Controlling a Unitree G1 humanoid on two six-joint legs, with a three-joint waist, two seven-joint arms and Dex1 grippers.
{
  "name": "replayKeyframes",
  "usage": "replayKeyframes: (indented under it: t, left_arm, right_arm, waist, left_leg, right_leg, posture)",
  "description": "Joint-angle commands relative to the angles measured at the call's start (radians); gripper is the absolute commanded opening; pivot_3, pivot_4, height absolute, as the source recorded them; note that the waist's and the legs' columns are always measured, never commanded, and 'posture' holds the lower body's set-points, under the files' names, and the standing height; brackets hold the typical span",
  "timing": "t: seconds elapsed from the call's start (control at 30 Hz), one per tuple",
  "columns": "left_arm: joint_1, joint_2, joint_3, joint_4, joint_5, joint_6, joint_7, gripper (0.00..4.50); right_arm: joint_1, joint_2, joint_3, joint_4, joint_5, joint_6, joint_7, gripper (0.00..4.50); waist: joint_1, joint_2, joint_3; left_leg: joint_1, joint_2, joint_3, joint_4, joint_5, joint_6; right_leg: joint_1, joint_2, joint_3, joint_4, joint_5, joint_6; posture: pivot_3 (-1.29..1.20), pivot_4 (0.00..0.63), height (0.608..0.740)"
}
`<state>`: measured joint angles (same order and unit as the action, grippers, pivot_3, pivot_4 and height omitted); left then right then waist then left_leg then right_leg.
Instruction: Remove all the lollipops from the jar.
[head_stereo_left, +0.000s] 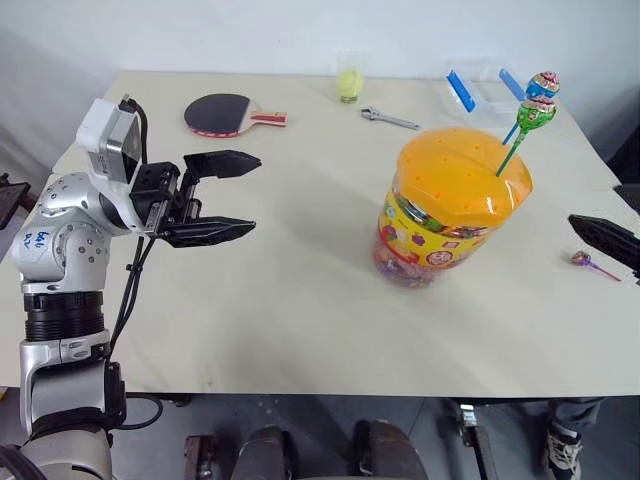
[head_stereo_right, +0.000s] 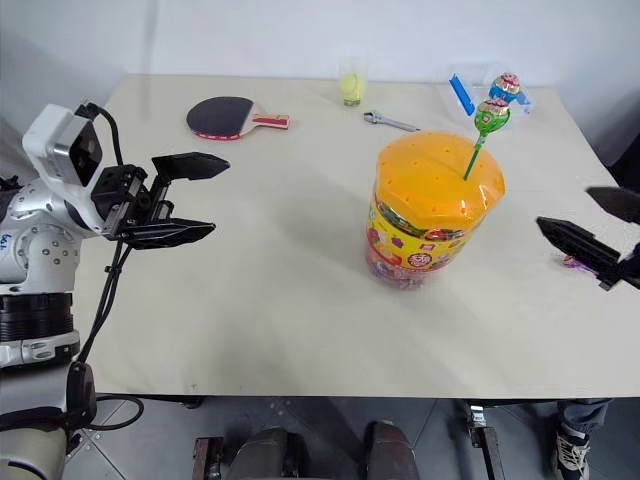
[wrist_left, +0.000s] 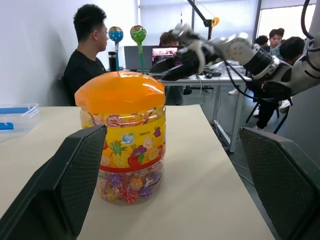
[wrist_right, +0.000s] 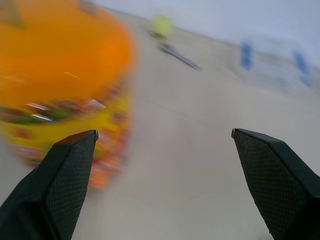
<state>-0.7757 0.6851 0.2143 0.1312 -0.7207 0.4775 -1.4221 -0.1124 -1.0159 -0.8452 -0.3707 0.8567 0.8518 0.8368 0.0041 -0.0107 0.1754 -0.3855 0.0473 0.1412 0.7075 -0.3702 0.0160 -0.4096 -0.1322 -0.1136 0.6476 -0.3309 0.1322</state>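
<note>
Right pincer (head_stereo_right: 590, 232) hangs over the worktop's (head_stereo_left: 300, 290) right edge, fingers spread wide and gripping nothing. Just beside it, the purple lollipop (head_stereo_left: 583, 260) lies on the worktop. Further out stands the jar (head_stereo_left: 450, 205), with the green lollipop (head_stereo_left: 535, 113) and blue lollipop (head_stereo_left: 543, 84) poking up through its orange lid. Beyond the jar, the left pincer (head_stereo_left: 222, 195) hovers, fingers apart and empty, pointing at it.

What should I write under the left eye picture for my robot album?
Two lollipops stand in the orange-lidded jar; a purple one lies on the table by the open right claw.
</note>
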Motion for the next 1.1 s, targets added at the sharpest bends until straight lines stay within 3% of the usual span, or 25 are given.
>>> replayKeyframes:
  t: [0.03,0.37,0.47,0.83,1.1]
  left_arm:
    - [-0.041,-0.002,-0.003,0.001,-0.007,-0.022,-0.012,4.50]
    - [-0.048,-0.011,-0.010,0.001,-0.007,-0.034,-0.002,4.50]
    - [-0.042,-0.007,-0.002,-0.008,-0.012,-0.032,0.006,4.50]
    - [-0.036,-0.003,0.000,-0.009,-0.012,-0.035,0.008,4.50]
    - [-0.051,-0.002,-0.006,0.015,-0.005,-0.046,-0.004,4.50]
  right_arm:
    - [-0.144,-0.080,0.091,-0.062,0.121,0.037,-0.029,4.48]
    - [-0.438,-0.049,0.383,-0.001,0.141,0.001,-0.055,4.48]
    - [-0.448,-0.038,0.404,0.014,0.129,-0.010,-0.046,3.93]
    - [-0.570,-0.001,0.432,0.075,0.116,-0.055,-0.062,0.04]
    - [-0.774,0.003,0.379,0.145,0.151,-0.049,-0.135,0.04]
  waist:
    - [-0.003,0.000,0.000]
    - [-0.004,0.000,0.000]
    - [-0.004,0.000,0.000]
    - [-0.006,0.000,0.000]
    - [-0.006,0.000,0.000]
  left_leg:
    - [0.000,0.000,0.000,0.000,0.000,0.000]
    - [-0.002,0.000,-0.002,0.001,0.000,0.000]
    - [-0.002,0.000,-0.002,0.002,0.000,0.000]
    - [-0.002,0.000,-0.002,0.002,0.000,0.000]
    - [-0.002,0.000,-0.002,0.001,0.000,0.000]
  right_leg:
    - [0.000,0.000,0.000,0.000,0.000,0.000]
    - [0.000,0.000,-0.002,0.000,0.000,0.000]
    - [0.000,0.000,-0.003,0.000,0.000,0.000]
    - [-0.001,0.000,-0.003,0.000,0.000,0.000]
    - [-0.001,-0.001,-0.003,0.001,0.000,0.000]
  posture:
    - [0.00,0.150,0.740]
    - [0.00,0.150,0.740]
    - [0.00,0.150,0.740]
    - [0.00,0.150,0.740]
    - [0.00,0.150,0.740]
